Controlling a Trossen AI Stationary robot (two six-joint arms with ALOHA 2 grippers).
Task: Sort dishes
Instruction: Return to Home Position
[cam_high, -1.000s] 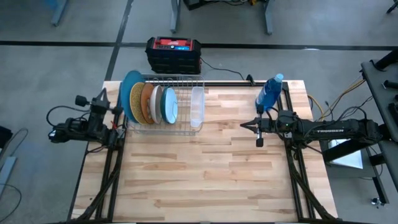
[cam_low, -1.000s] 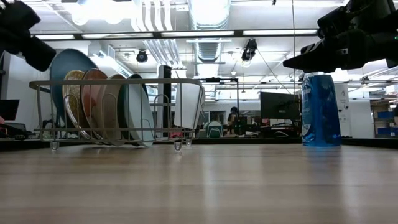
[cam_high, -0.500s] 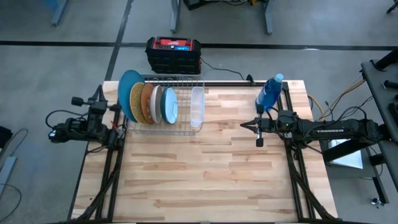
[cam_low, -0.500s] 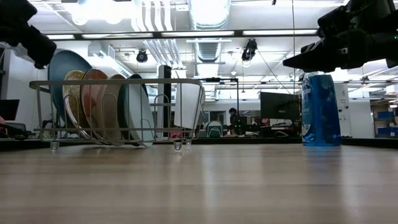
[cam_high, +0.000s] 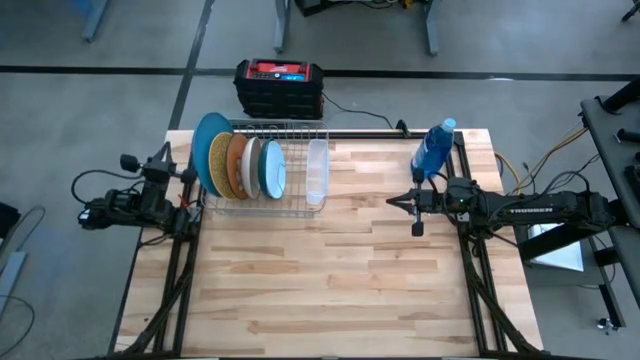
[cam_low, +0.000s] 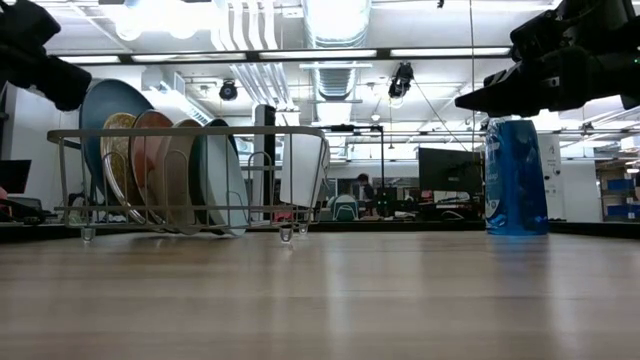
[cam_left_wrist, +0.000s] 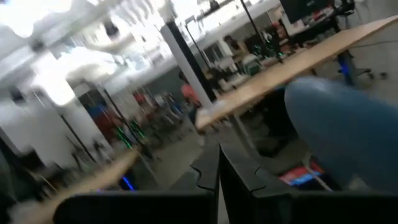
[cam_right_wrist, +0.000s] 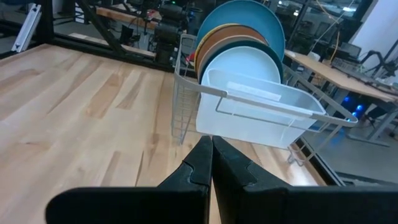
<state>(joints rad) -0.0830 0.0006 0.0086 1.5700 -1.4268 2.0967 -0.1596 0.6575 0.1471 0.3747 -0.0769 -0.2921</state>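
Dark teal plate mostly hidden

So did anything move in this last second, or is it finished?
Only the left gripper shifted: slightly outward from the dish rack, then back, at the left edge of the table, shut and empty. The right gripper stayed shut by the blue bottle. The six plates and the clear container stayed in the rack.

Grey concrete floor surrounds the table; a red-topped black case sits behind it. Beyond: strip lights, ceiling ducts, a monitor.
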